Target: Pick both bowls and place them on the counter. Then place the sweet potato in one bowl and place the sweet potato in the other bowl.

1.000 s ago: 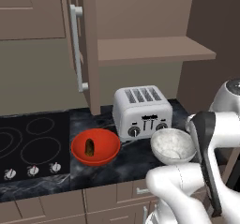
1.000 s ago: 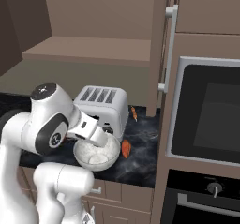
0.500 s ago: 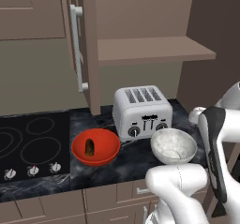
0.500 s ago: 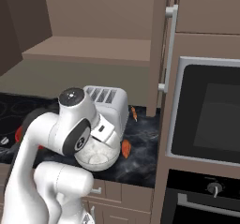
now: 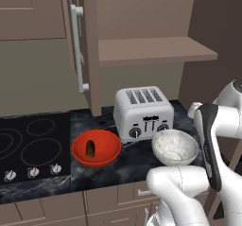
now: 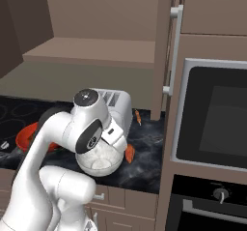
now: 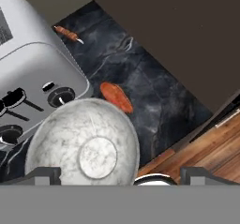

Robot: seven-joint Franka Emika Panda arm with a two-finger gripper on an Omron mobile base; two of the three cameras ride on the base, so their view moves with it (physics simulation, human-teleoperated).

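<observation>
Left base view first: wide, shallow, glossy red bowl (image 5: 96,148) seated on black marble-look counter with thin white veins (image 5: 127,159), a brown oblong sweet potato (image 5: 90,149) already lying inside; deeper grey-white marbled stone-look bowl (image 5: 174,147) set just right of it, in front of boxy brushed-silver four-slot toaster (image 5: 143,112), interior apparently bare; black glass cooktop with ring marks (image 5: 33,144) at far left. Right base view: same marbled bowl partly masked by the arm, an orange tapered second sweet potato (image 6: 130,153) lying on the counter just beside its rim. Hand view: two-finger gripper (image 7: 117,174) poised above the marbled bowl, dark tips spread wide and pinching nothing; smooth round foot-ring visible in the bowl floor; orange sweet potato touching or nearly touching the rim. Step judged in hand: fetching the second potato. Next move judged to call for shifting sideways over it, descending, and closing across its narrow width.
</observation>
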